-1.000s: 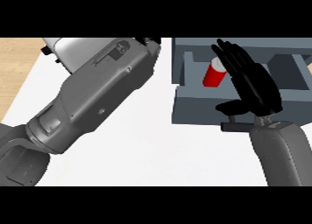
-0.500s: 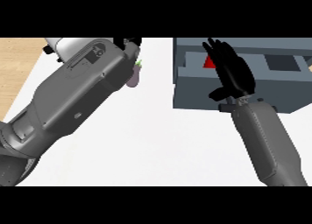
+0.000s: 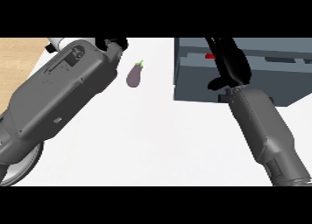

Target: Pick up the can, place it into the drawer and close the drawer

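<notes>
Red is nearly all you can see of the can [image 3: 211, 56]: a small sliver inside the grey-blue drawer [image 3: 197, 83] at the upper right of the frame, the rest hidden behind your right hand [image 3: 230, 65]. That hand lies over the drawer's opening with its fingers straight and stretched toward the top edge, the thumb sticking out to the left just above the wrist; it does not appear to be curled round the can. So the placing looks done and the step in hand is the closing.

To do it well, keep up the push already under way; the fingers pass above the housing. Push straight along the drawer's line of travel so it does not skew.

Your left hand [image 3: 115, 43] shows only at the top edge, left of centre, above its big grey forearm; you cannot tell how its fingers stand. A purple eggplant [image 3: 135, 75] lies on the white counter [image 3: 158, 140] just right of that forearm; leave it.

Against half a second ago, the right hand has moved forward with the drawer, now further shut, and covers more of the can, and the left forearm has swung aside, uncovering the eggplant.
</notes>
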Motion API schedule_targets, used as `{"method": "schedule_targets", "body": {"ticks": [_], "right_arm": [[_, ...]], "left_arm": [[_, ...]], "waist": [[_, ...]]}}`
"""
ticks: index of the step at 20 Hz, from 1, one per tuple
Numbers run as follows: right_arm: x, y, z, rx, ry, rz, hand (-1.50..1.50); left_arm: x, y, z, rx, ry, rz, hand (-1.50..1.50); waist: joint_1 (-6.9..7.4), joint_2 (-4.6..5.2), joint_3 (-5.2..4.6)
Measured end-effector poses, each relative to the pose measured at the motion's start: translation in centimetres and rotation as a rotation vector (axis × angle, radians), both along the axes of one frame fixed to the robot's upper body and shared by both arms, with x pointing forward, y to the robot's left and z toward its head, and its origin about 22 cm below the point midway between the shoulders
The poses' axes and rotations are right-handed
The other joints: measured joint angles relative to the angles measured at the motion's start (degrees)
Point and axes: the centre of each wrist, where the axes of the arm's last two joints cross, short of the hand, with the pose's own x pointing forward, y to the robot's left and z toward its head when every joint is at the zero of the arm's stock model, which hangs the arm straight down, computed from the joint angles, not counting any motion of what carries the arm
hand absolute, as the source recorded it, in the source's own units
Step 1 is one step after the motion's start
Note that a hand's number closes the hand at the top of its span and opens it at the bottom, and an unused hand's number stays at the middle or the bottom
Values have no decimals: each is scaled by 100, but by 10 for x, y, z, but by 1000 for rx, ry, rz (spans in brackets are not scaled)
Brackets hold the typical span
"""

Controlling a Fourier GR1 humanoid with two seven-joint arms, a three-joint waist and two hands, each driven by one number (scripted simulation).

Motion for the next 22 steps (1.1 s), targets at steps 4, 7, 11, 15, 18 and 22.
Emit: {"method": "schedule_targets", "body": {"ticks": [4,7,11,15,18,22], "right_arm": [[9,-1,0,-2,-35,-18,-150],[16,-3,2,1,-58,-32,-150],[24,-4,7,17,-74,-62,-150],[31,-7,14,10,-84,-81,-150],[35,-10,20,-2,-83,-91,-150],[38,-13,25,-8,-75,-108,-150]], "left_arm": [[0,13,0,2,-1,4,-150],[-2,15,4,2,-7,3,-150],[-7,16,3,3,-8,-7,-150],[-10,20,12,6,-14,-9,-150],[-12,25,10,8,-17,-13,-150],[-16,31,12,7,-15,-18,-150]], "waist": [[17,27,3],[50,70,25],[108,128,65],[155,163,82],[185,192,91],[209,217,107]]}}
